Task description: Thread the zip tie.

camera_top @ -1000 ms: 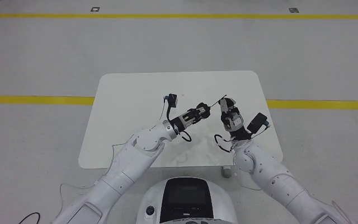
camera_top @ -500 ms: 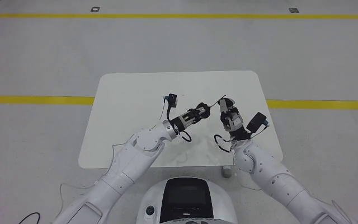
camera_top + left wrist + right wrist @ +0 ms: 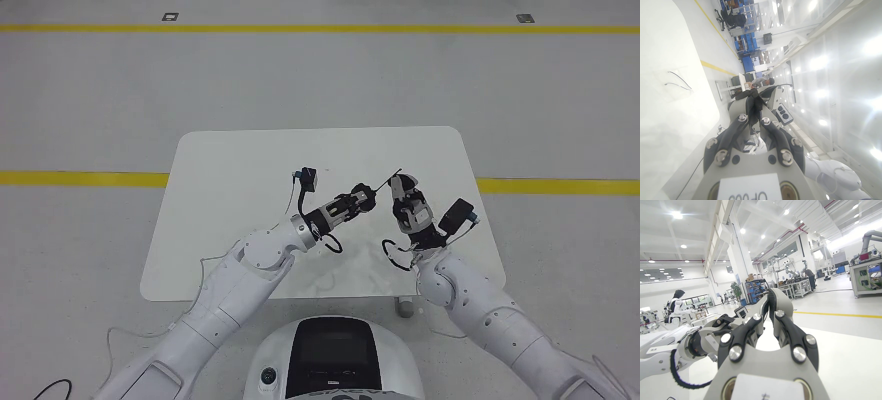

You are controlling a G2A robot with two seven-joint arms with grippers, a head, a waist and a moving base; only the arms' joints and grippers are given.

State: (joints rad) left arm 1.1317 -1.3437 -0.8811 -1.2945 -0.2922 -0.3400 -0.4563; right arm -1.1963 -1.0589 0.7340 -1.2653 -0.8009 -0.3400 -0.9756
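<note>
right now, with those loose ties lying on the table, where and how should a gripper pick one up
Grip a loose tie mid-strand, where the two lie apart, coming straight down with the jaws across it. It looks flat on the table, thin and curved, so a sideways approach would likely just push it.

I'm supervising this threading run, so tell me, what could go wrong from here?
The zip tie is thin, held in the left gripper above the table; slight misalignment could bend it or spoil the threading. The right gripper sits very close, so the two might collide.
</note>
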